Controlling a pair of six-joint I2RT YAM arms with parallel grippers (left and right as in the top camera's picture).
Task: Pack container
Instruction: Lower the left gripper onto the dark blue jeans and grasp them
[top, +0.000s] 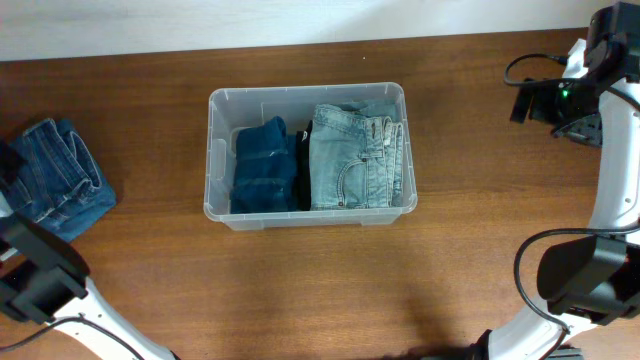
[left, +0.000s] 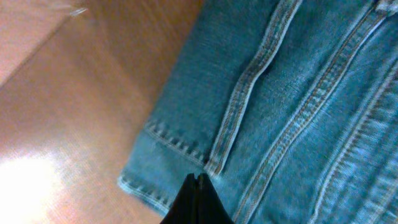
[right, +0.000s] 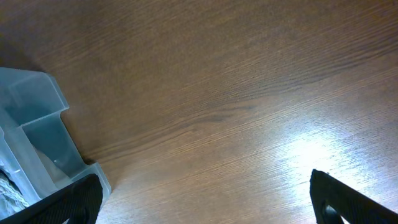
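Now: left gripper closed at loose jeans, container mid-table, right gripper open and idle.

Overhead: the container sits upright, mouth up, its long axis running side to side across the table. Dark jeans and pale jeans lie folded inside, and loose folded jeans lie well to its left. Left wrist: your left gripper is pinched shut at the hem of those loose jeans. Whether cloth is caught is unclear, so confirm a firm bite before lifting. Right wrist: your right gripper gapes wide over bare wood just right of the container's corner.
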